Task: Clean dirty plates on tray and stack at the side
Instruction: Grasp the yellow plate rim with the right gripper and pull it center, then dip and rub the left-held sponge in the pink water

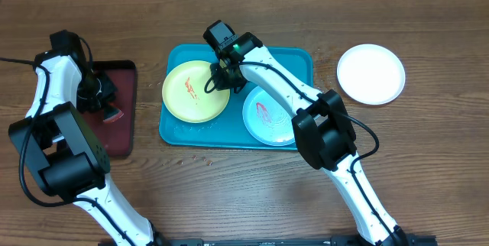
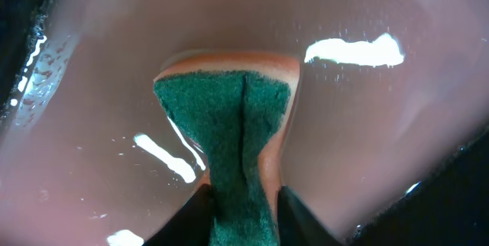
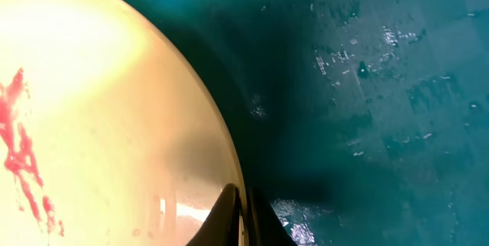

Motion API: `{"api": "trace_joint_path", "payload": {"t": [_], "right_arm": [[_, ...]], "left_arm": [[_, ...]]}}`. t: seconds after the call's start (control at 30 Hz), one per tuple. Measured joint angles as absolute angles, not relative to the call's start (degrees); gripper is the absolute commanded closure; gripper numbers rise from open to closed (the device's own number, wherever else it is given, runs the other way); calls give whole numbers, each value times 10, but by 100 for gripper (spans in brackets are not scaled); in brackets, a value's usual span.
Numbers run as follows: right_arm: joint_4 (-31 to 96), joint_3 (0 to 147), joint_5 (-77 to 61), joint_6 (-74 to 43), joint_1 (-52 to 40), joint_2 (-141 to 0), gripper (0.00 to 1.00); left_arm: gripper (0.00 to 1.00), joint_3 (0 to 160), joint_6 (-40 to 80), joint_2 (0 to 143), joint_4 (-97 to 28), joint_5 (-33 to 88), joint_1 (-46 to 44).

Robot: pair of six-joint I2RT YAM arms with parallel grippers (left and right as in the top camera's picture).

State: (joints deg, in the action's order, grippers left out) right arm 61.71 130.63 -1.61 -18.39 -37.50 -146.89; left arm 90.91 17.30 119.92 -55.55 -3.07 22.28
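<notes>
As right claw (image 3: pixel 243 217) pinches, yellow-green plate (image 3: pixel 99 116) rim between

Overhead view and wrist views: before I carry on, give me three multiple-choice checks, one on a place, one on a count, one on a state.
1. Where is the white plate?
A) on the blue tray
B) on the red tray
C) on the table, right of the blue tray

2. How many plates lie on the blue tray?
A) one
B) two
C) three

3. What state is the sponge in?
A) clamped in the left gripper over the red tray
B) loose on the table
C) resting on the yellow plate

Key:
1 C: it sits alone on the wood, outside both trays.
2 B: only the yellow plate and the pale blue plate are there, both smeared red.
3 A: the left wrist view shows the fingers pinching it above the glossy red surface.
</notes>
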Motion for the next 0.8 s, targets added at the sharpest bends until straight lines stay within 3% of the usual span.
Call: {"api": "trace_joint_path", "payload": {"t": [0.03, 0.1, 0.37, 0.43, 0.47, 0.5, 0.57, 0.7, 0.8], "right_arm": [[620, 1306, -14, -184, -375, -1468, 96], [626, 1308, -11, -184, -375, -1468, 96], [663, 1318, -1, -184, -375, -1468, 96], [672, 1320, 2, -184, -375, -1468, 96], [673, 1320, 3, -184, -375, -1468, 96], [674, 1320, 3, -184, -375, -1468, 96], [675, 1320, 4, -184, -375, -1468, 96], [675, 1320, 4, -184, -375, -1468, 96], [675, 1320, 4, -184, -375, -1468, 96]], "left_arm": [[89, 909, 172, 1199, -556, -31, 223], [92, 909, 171, 1199, -556, -32, 223], [86, 909, 169, 1199, -549, -33, 223], [76, 908, 169, 1199, -546, -33, 223], [54, 908, 167, 1199, -546, -33, 223], [44, 908, 168, 1199, -546, -33, 223], [46, 908, 167, 1199, -548, -33, 223], [62, 908, 166, 1199, -553, -50, 223], [63, 908, 165, 1200, -553, -53, 223]]}}
